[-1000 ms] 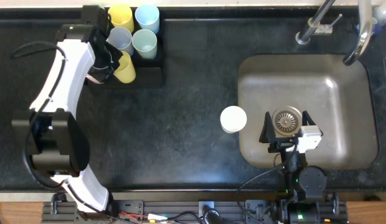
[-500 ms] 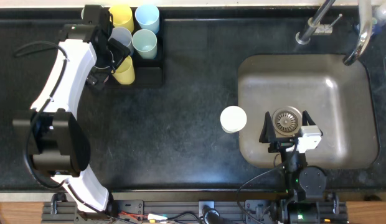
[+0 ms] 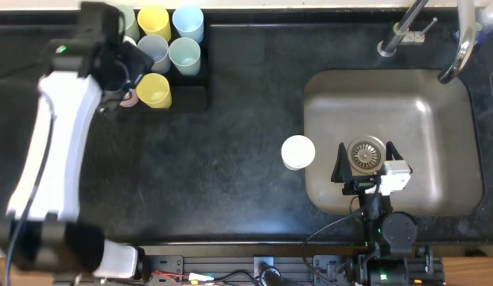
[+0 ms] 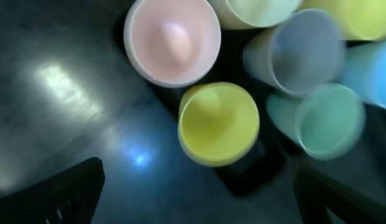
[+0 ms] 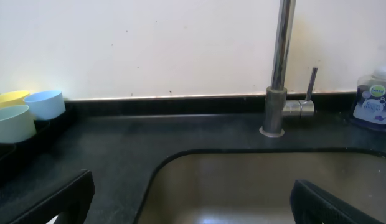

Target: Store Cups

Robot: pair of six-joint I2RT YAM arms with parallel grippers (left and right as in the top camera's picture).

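The left arm (image 3: 52, 151) wears smooth white shells over its long links, with black housings at the joints and a small green light (image 3: 62, 49) near the wrist. The right arm (image 3: 375, 208) is slim and black, with a white block (image 3: 396, 170) at the wrist, a thin looping cable (image 3: 332, 227) and black wedge-shaped fingers (image 5: 53, 200).

the left arm (image 3: 60, 135) stretches far up the left side, lifted, wrist bent so the left gripper (image 4: 202, 194) looks straight down, its fingers (image 4: 62, 193) spread wide and empty. the right arm (image 3: 382, 214) sits folded near its base at the right, the right gripper (image 3: 366, 161) level and pointing far, parted, holding nothing.
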